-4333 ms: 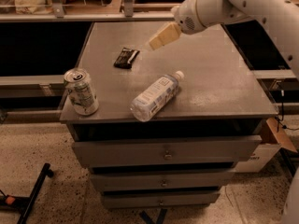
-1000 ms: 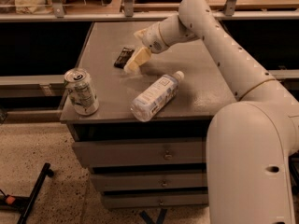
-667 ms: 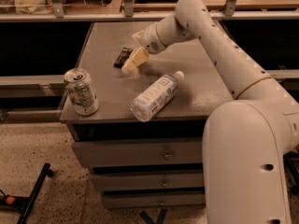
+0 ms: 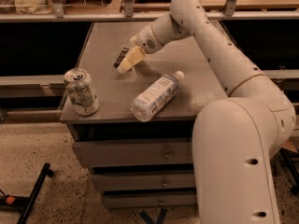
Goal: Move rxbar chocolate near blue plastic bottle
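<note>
The rxbar chocolate [image 4: 121,57], a small flat bar in a black wrapper, lies on the grey cabinet top [image 4: 196,73] toward the back left. My gripper [image 4: 129,61] reaches in from the right and is down at the bar's right side, covering part of it. The blue plastic bottle [image 4: 155,95], clear with a white cap and a white-blue label, lies on its side near the front middle of the top. It is about a hand's width in front and to the right of the bar.
A silver drink can [image 4: 81,91] stands upright at the front left corner of the cabinet top. Drawers [image 4: 140,153] are below. A shelf rail with metal posts [image 4: 93,16] runs behind the cabinet. My arm [image 4: 219,55] spans the right side.
My gripper came from the back right down to the bar, and in the last second edged slightly left over it. The bar, bottle and can stay where they were.
</note>
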You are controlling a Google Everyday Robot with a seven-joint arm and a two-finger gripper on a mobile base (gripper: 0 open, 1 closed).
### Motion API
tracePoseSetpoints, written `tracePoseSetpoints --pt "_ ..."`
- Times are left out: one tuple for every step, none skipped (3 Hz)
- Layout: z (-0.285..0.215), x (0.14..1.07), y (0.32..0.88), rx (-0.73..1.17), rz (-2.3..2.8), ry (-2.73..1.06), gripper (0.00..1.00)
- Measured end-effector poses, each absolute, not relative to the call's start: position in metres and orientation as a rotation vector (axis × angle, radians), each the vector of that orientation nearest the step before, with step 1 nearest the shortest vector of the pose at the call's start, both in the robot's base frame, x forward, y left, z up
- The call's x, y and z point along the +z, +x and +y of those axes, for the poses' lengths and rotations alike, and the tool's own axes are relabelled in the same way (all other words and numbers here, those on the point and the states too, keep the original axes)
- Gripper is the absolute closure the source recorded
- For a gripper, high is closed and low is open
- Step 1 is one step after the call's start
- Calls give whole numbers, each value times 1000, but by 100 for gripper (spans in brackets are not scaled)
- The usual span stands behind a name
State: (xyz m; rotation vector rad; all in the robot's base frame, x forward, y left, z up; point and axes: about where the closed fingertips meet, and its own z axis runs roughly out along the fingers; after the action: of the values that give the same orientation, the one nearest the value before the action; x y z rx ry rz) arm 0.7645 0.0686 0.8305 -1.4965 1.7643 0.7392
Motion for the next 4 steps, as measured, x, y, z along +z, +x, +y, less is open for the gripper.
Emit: tracePoseSetpoints --pt "72 828 762 779 1789 -1488 0" --pt "74 827 762 789 1791 -1484 0" --pt "74 825 764 799 1783 -1465 0" --pt "74 821 765 801 1783 -1454 17"
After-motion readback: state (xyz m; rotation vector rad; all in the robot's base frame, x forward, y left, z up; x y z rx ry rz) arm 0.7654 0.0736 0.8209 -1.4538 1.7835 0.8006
